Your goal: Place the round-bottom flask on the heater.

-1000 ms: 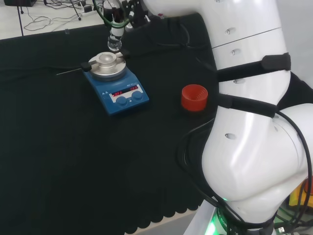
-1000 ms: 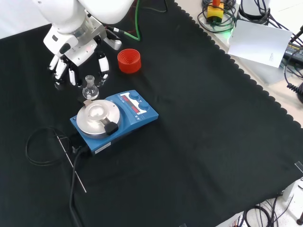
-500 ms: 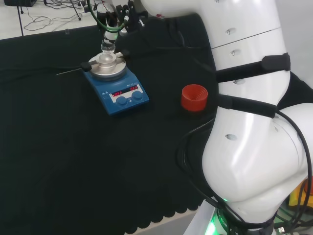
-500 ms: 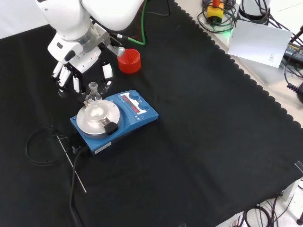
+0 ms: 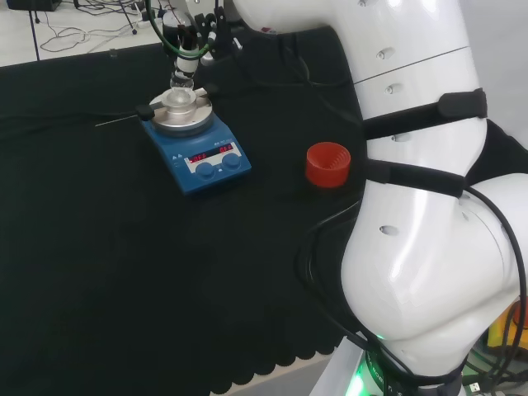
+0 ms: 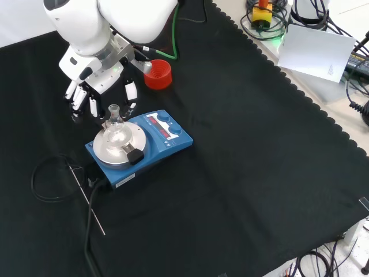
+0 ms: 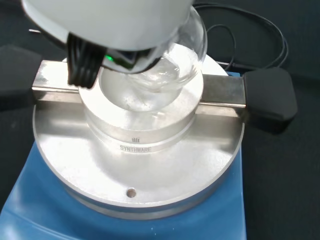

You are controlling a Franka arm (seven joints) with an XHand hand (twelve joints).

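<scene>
Flask: round-bottom flask (image 6: 115,123) is held just above the heater (image 6: 138,145) now, bulb not yet seated in the round metal block at the plate's middle, neck upright; the wrist view has the clear bulb (image 7: 165,65) hovering over the well, off toward its upper right.
Change: a second ago it hung beside the heater's far edge in the front view, short of the plate; half a second ago it was just arriving over the block.
Hand: hand (image 6: 95,86) sits just behind the flask in the front view, fingers (image 6: 131,90) hanging down either side of the neck and spread; they still hold the glass.
Head view: flask (image 5: 182,81) is held just over the plate by the hand (image 5: 191,37), near the cloth's far edge.
Heater: blue box, silver round plate, two knobs and a red display on its front; a metal bar crosses the plate with a black block at each end (image 7: 270,97).
Around: red ribbed ring (image 6: 157,74) stands apart from the heater, toward the cloth's far edge in the front view; a black cable (image 6: 49,184) loops off the heater's left side, with a thin rod (image 6: 86,199) lying beside it.
Surface: black cloth (image 6: 248,173), scalloped along its edge.
</scene>
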